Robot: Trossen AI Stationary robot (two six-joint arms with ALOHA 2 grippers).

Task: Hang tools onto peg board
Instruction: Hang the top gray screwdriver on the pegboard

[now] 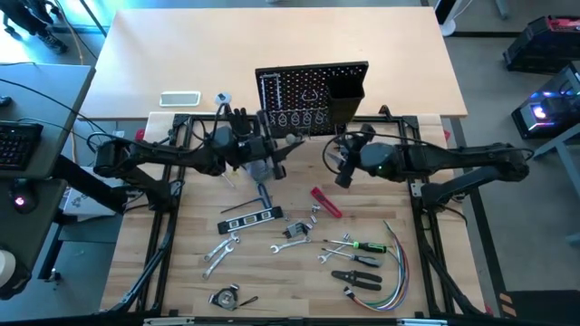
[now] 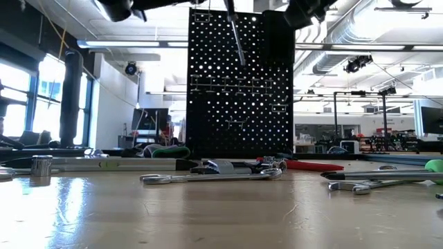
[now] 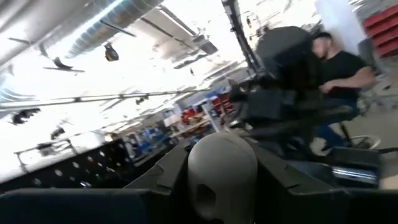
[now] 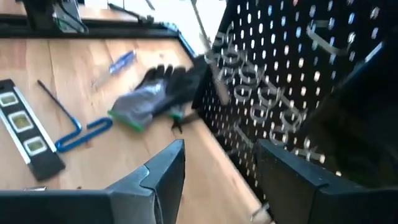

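- You have two arms over the table, both meeting just in front of the single peg board, which stands upright at the table's far edge with one black bin on its right side.
- Your left gripper hangs before the board's left half. In its wrist view the fingers sit closed on either side of one pale-handled tool. Across the table, a slender shaft tilts down in front of the board's holes.
- Your right gripper hangs before the bin side, fingers spread and nothing between them.
- Still lying on the table:
  - one black level;
  - one red-handled tool;
  - one blue hex key;
  - one green-handled driver;
  - one dark-handled driver, one pair of pliers below it;
  - at least two silver wrenches. A tangle near the middle stops you counting them exactly.
- One black glove lies at the board's foot.
- One bundle of coloured wires curls at the near right.
- One person sits beyond the table.
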